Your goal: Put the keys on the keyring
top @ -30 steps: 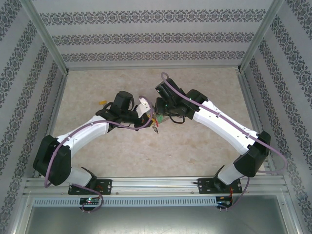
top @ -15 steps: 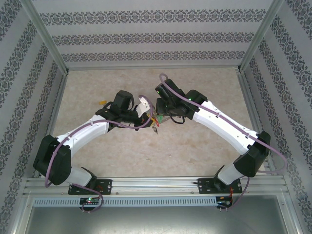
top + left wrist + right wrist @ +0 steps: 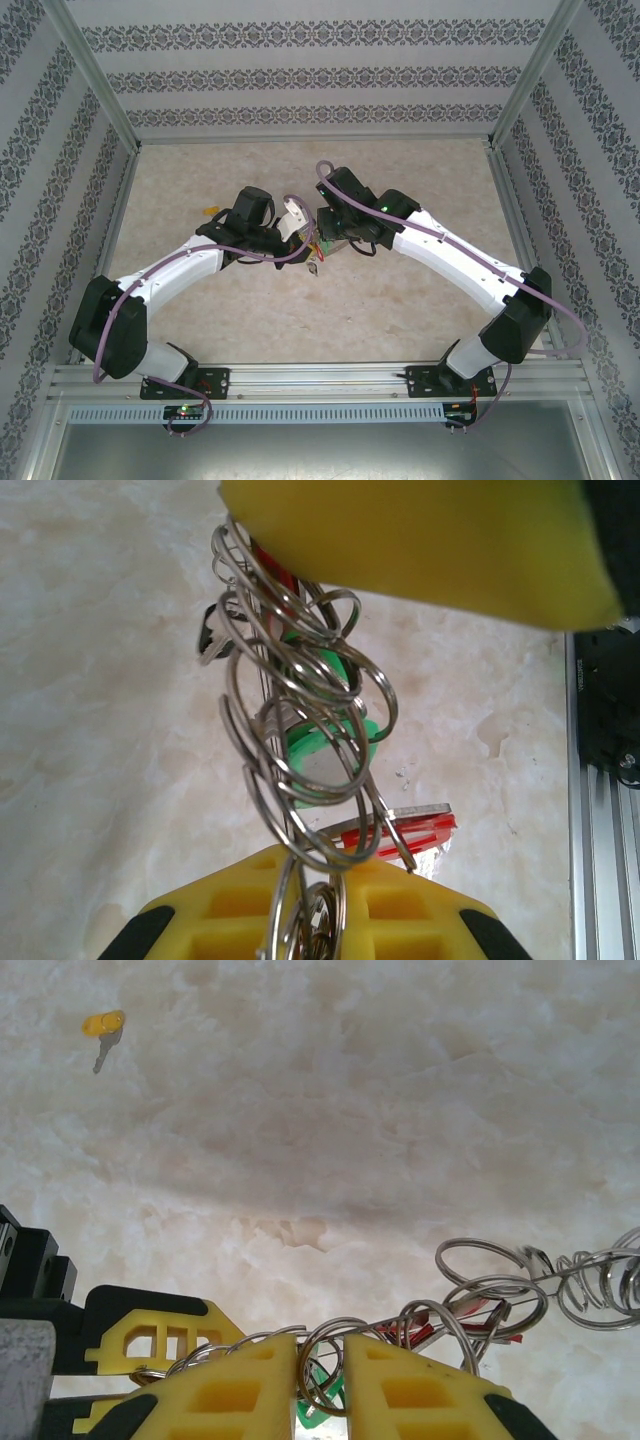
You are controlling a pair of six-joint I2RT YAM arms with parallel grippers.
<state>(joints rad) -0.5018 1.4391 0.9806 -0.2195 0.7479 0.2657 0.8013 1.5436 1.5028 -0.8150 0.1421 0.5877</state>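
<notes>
Okay, status. Left gripper [image 3: 300, 905] is clenched: silver wire runs straight into the seam of its yellow fingers at the bottom of the left wrist frame. I read that as the thin silver-grey wire keyring [image 3: 240, 750], though I can't separate it from the small tag rings bunched on it.

Right gripper [image 3: 320, 1360] has its fingers almost together, pinching the same bundle at the bottom centre of its frame.

Hanging between the two:
- key with the green plastic tag [image 3: 330, 750], mid-frame
- key with the red plastic tag [image 3: 400, 835], just below it

So the keyring is held in the air between both grippers, centre of the top view.

Change over the last second: the right wrist has turned a little in the top view, with its fingers narrowing slightly. Left arm hasn't moved. My guess is a re-grip on the bundle, not a new key going on.

Farther out, the small silver key with the yellow tag [image 3: 103, 1028] lies loose on the beige marbled tabletop [image 3: 400, 1110], upper left of the right wrist frame, well apart from the bundle. I judge the task unfinished.
</notes>
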